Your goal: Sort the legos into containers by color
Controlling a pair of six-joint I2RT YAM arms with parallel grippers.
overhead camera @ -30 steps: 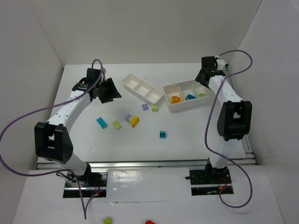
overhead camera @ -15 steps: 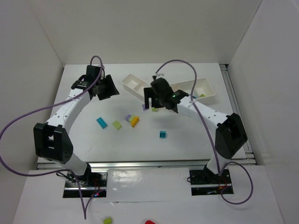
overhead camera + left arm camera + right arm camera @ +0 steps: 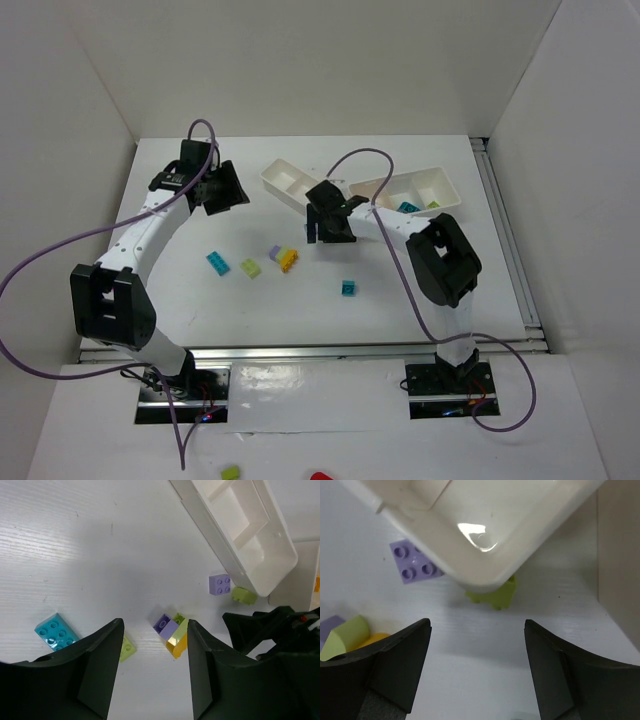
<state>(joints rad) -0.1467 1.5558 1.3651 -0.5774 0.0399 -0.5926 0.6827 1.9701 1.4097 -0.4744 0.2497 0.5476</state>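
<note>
Right gripper (image 3: pixel 475 625) wide near lime brick (image 3: pixel 492 594) (seemingly touching tray (image 3: pixel 470 540)); left gripper (image 3: pixel 155 625) parted, empty

Both the left arm (image 3: pixel 150 225) and right arm (image 3: pixel 395 225): white links, black joint housings, a purple cable (image 3: pixel 40 262) looping off each. The left hand (image 3: pixel 155 625) and right hand (image 3: pixel 477 630) are black, each with two broad matte fingers (image 3: pixel 100 670).
</note>
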